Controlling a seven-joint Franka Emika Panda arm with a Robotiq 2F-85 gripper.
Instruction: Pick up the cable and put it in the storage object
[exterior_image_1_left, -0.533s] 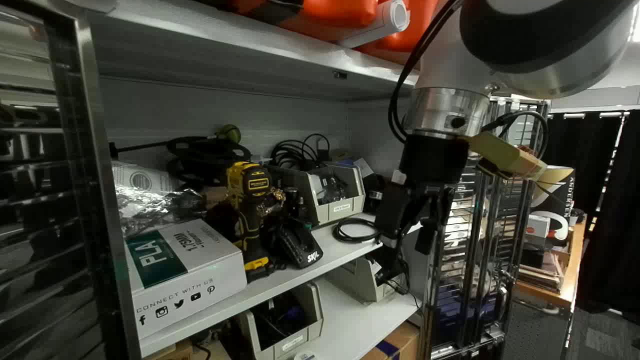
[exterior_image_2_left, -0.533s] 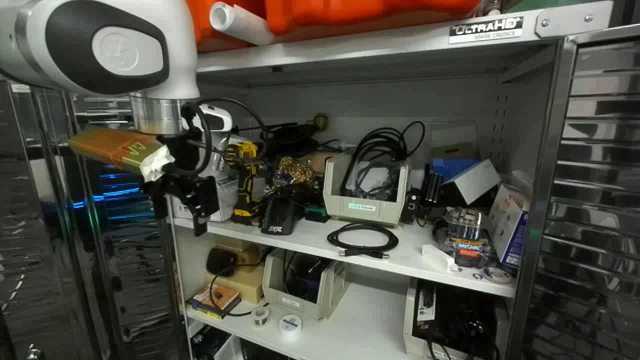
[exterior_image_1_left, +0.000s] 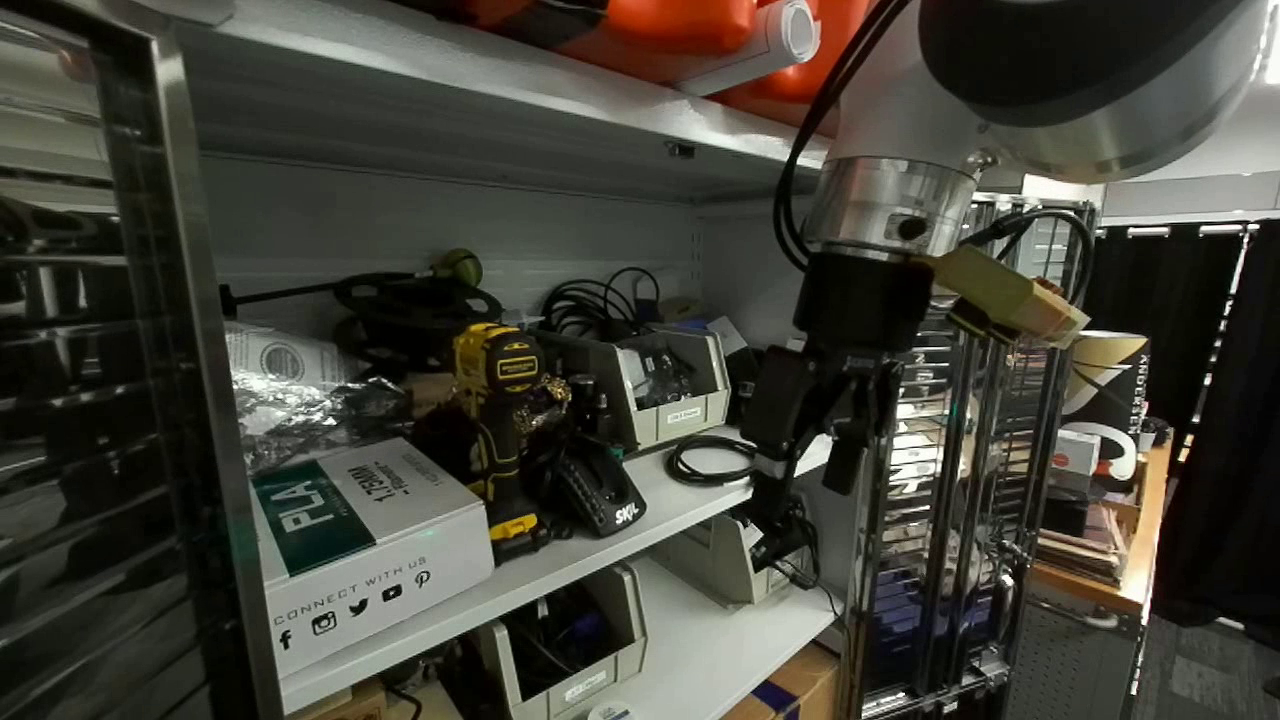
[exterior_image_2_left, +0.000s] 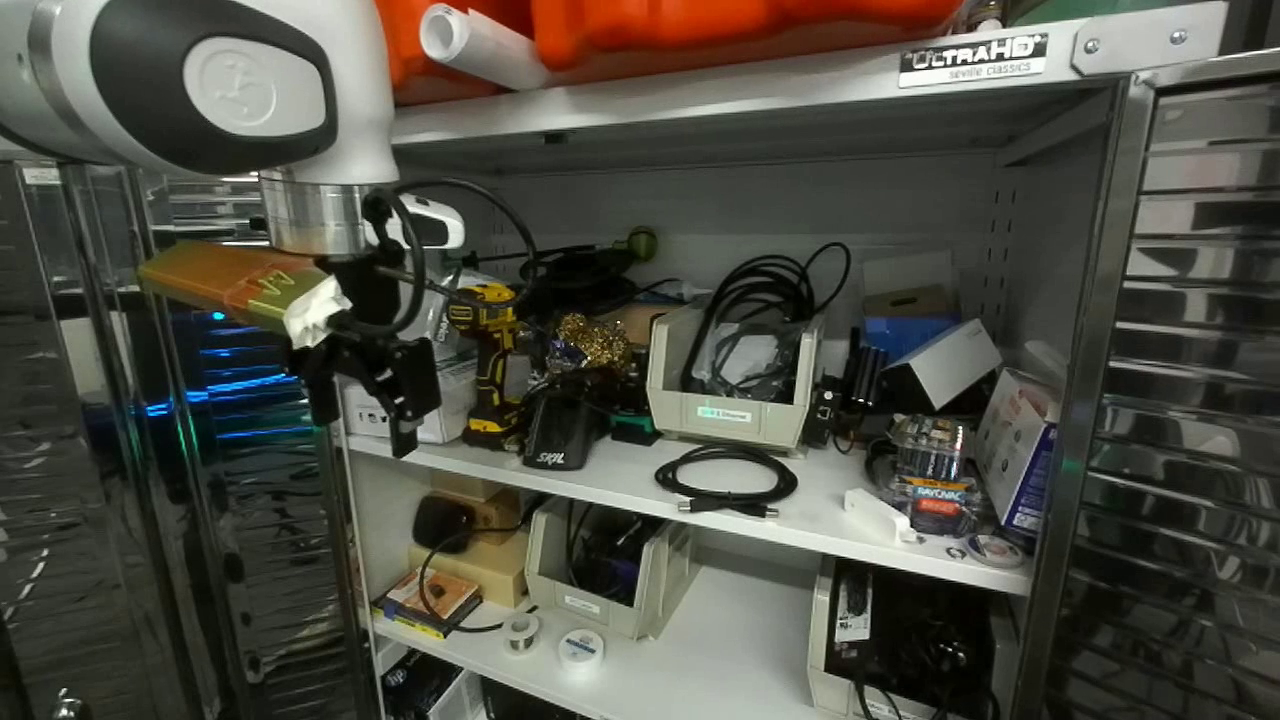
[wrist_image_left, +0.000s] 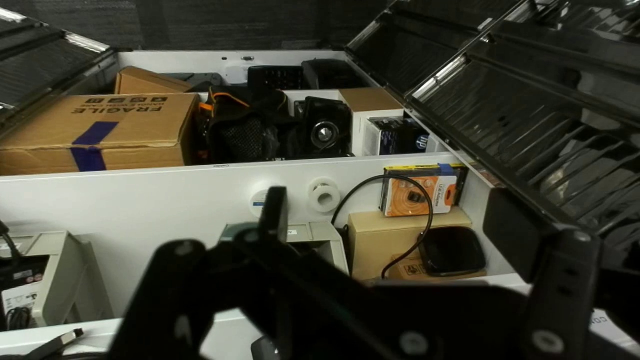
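Spread wide and holding nothing, the claw (exterior_image_2_left: 364, 432) hung out in front of the worktop (exterior_image_2_left: 610, 475), near the corner that the white box (exterior_image_1_left: 370, 540) took up; its height over the front edge I couldn't judge. Farther in from that edge stood a grey bin (exterior_image_2_left: 770, 425), already fairly full. I took it for the storage, though two more bins (exterior_image_2_left: 663, 590) sat on the shelf (exterior_image_2_left: 740, 605) below. Between the grey bin and the front edge lay the cable (exterior_image_2_left: 730, 497), well apart from the claw, off toward the opposite front corner. So the coming move seemed to call for a run along the edge, then inward and down. Black and thin, the cable was wound in a loose flat coil, springy enough, I guessed, to spill open if caught by one strand. Its long side, as far as I could tell, ran with the front edge, so a pinch across that line seemed surest. Each end carried a small plug (exterior_image_2_left: 768, 512) with a paler tip, the two pointing opposite ways.
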